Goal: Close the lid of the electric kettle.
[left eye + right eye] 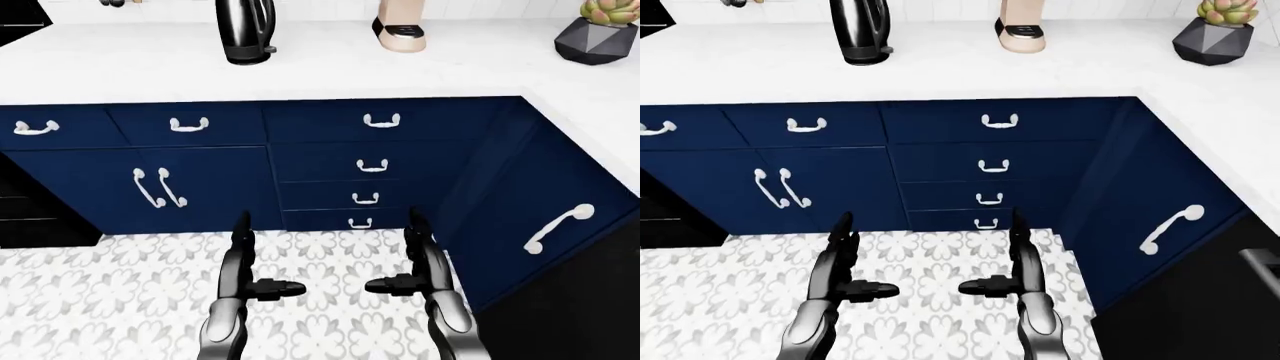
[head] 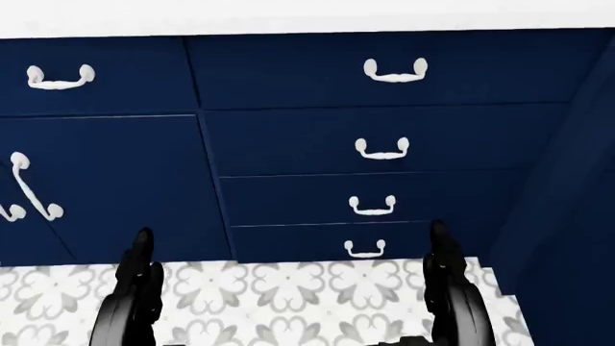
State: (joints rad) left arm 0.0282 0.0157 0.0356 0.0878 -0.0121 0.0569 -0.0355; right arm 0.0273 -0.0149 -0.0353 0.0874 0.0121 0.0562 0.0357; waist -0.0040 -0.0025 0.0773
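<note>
The black electric kettle (image 1: 244, 30) stands on the white counter (image 1: 330, 71) at the top of the left-eye view, cut off by the frame edge, so its lid does not show. Both hands hang low over the patterned floor, well below and away from the kettle. My left hand (image 1: 250, 262) is open, fingers pointing up and thumb turned inward, with nothing in it. My right hand (image 1: 405, 259) mirrors it, also open and empty.
Navy cabinets with white handles (image 1: 372, 165) run under the counter, which turns a corner along the right. A beige appliance (image 1: 400, 30) and a grey geometric planter (image 1: 598, 37) stand on the counter. A dark appliance (image 1: 20, 217) sits at the left edge.
</note>
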